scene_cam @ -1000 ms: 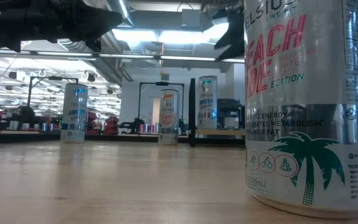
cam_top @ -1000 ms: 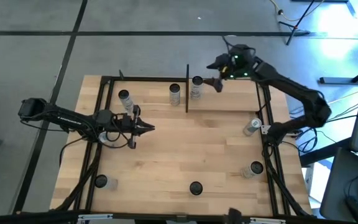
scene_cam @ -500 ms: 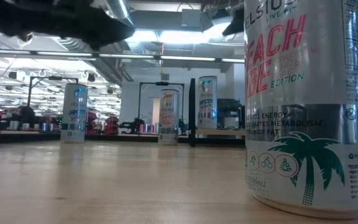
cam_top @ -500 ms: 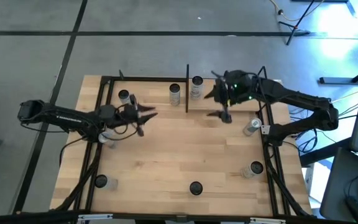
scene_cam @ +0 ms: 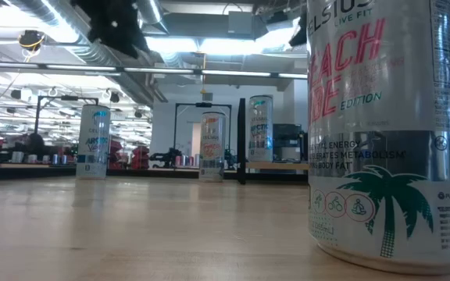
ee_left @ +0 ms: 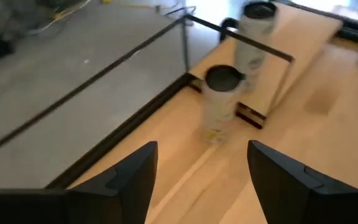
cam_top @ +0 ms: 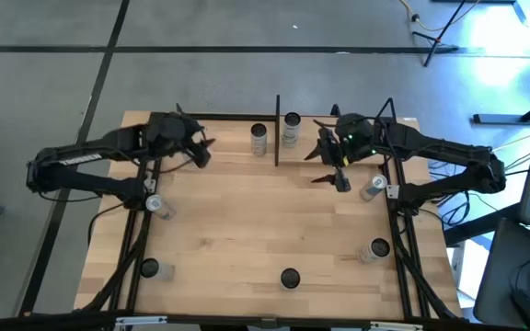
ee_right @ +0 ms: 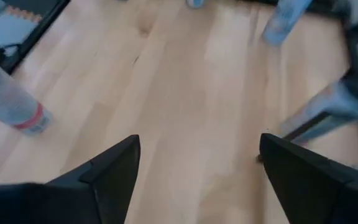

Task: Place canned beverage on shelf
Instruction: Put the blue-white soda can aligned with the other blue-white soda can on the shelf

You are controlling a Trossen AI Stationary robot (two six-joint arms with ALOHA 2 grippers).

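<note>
A silver can [cam_top: 290,129] stands upright on the shelf [cam_top: 294,154] at the table's far edge, just right of a black post [cam_top: 277,129]. In the low view this can [scene_cam: 261,129] rests its base on the plank [scene_cam: 283,165]. A second can [cam_top: 259,138] stands on the table left of the post. My left gripper [cam_top: 202,151] hovers open at the far left and points at that can [ee_left: 221,102]. The left arm hides a third can [scene_cam: 92,144] from above. My right gripper [cam_top: 322,165] hangs open near the shelf's front edge, holding nothing.
More cans stand about the table: at the right edge [cam_top: 373,187], near right [cam_top: 375,250], near middle [cam_top: 289,278], near left [cam_top: 149,268] and left [cam_top: 157,204]. One can [scene_cam: 381,125] fills the low view's right. Black frame rails [cam_top: 145,184] run along the table's sides.
My left gripper has gone from the table's left middle toward the far edge and has opened. My right gripper has drawn back from the can on the shelf toward the near edge; that can stays upright on the plank.
</note>
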